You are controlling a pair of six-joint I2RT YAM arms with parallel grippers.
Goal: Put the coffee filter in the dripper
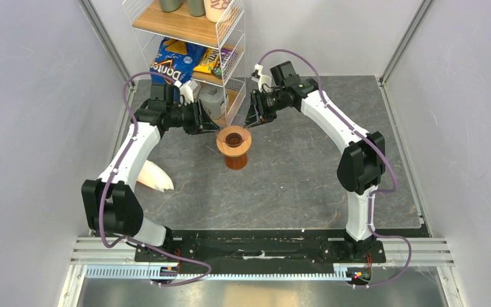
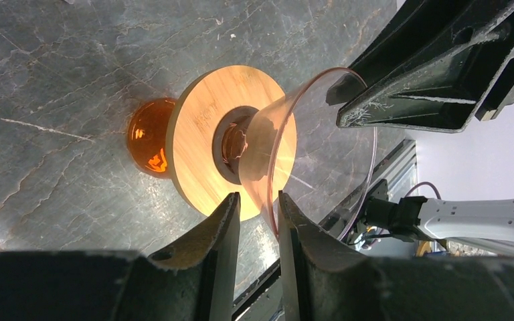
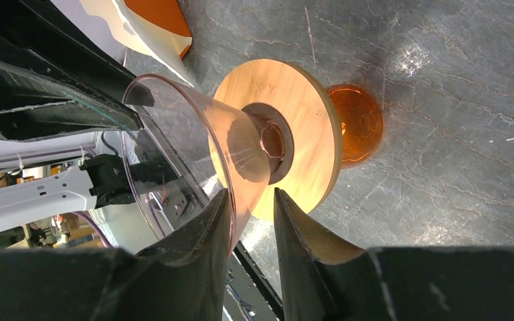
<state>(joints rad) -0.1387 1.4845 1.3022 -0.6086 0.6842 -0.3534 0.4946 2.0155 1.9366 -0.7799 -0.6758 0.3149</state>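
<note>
The dripper (image 1: 233,142) stands mid-table: a clear orange-tinted cone (image 2: 261,150) above a wooden disc (image 2: 197,134) and an amber foot (image 2: 148,137). My left gripper (image 1: 212,125) is at its left rim and my right gripper (image 1: 250,118) at its right rim. In the left wrist view the jaws (image 2: 258,197) stand narrowly open astride the rim, which lies against one finger. In the right wrist view the jaws (image 3: 253,194) straddle the dripper's (image 3: 241,147) rim the same way. No single coffee filter is in view; the cone looks empty.
A cream-white pile of filters (image 1: 155,176) lies on the table beside the left arm. A wire shelf (image 1: 192,57) with snack bags stands at the back, just behind the dripper. A metal rail (image 1: 262,246) runs along the near edge between grey side walls.
</note>
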